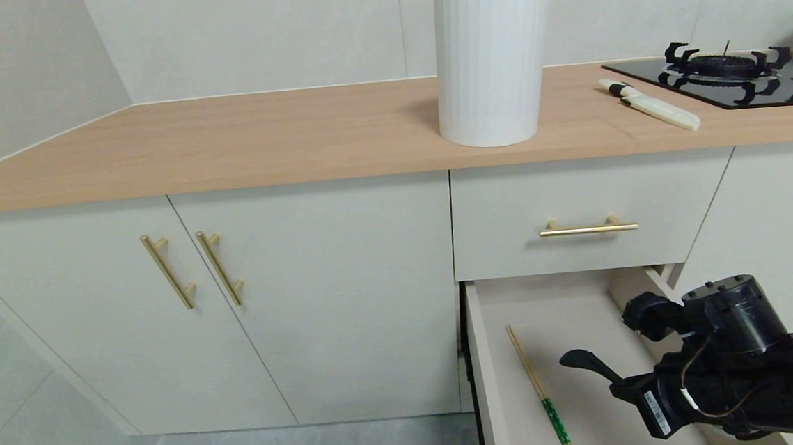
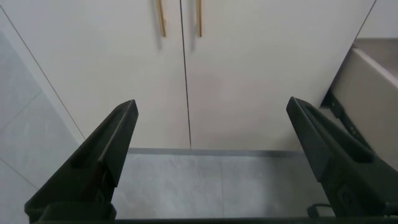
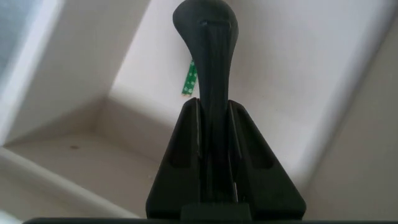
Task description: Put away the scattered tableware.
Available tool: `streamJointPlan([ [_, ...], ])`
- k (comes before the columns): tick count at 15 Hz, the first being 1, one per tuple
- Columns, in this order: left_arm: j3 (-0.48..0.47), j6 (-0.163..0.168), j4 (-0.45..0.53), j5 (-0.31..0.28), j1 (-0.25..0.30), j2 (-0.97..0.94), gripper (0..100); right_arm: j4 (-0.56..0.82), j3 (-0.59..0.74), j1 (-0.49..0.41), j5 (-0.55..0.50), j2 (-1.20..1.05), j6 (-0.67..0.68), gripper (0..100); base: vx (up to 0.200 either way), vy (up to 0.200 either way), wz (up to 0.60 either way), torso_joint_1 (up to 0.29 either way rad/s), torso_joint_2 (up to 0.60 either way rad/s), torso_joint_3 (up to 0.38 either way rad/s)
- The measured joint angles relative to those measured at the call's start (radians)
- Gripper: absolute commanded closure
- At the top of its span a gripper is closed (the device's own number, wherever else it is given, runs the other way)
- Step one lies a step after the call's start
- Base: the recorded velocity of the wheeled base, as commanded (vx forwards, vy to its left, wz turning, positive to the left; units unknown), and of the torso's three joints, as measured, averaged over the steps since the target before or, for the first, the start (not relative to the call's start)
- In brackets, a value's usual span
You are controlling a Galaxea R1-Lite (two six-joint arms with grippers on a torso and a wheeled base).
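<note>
The right hand (image 1: 623, 387) (image 3: 211, 111) is closed tight on a black utensil (image 1: 582, 362) (image 3: 206, 28), its fingers pressed against both sides of the shaft and the rounded end sticking out past the fingertips. Hand and utensil hang over the open drawer (image 1: 480, 356) (image 3: 292, 68), above its pale floor and apart from it. On that floor, toward the drawer's left wall, lies a pair of wooden chopsticks (image 1: 535, 383) with green ends (image 3: 189, 78) pointing toward the drawer's front. The utensil's tip sits just to the right of them in the head view, not touching. Directly above the open drawer is a shut drawer with a brass bar handle (image 1: 589, 228). On the worktop (image 1: 258, 134) above that stands a tall white ribbed cylinder (image 1: 493, 58), upright near the front edge. To its right a pale-handled knife (image 1: 650, 103) lies flat on the wood, just beside the black gas hob (image 1: 721, 77). The left hand (image 2: 211, 109) is wide open and holds nothing, its two dark fingers (image 2: 106, 155) spread well apart, facing the pair of shut cabinet doors (image 2: 249, 74) (image 1: 199, 299) with their brass handles (image 2: 160, 15) and the grey floor below.
</note>
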Motion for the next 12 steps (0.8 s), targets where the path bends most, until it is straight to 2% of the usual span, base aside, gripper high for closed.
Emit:
streamJointPlan([
  [4,0.0,0.0,0.0,0.0,0.0,0.0,0,-0.058,-0.003,-0.003,-0.02,0.016,0.006,100,0.0,0.0,0.0,-0.01,0.04,0.021],
  [9,0.0,0.0,0.0,0.0,0.0,0.0,0,-0.242,-0.052,-0.032,-0.173,0.189,0.144,100,0.0,0.0,0.0,0.0,0.0,0.0],
  [12,0.0,0.0,0.0,0.0,0.0,0.0,0,-0.301,-0.091,-0.044,-0.21,0.327,0.186,100,0.0,0.0,0.0,0.0,0.0,0.0],
])
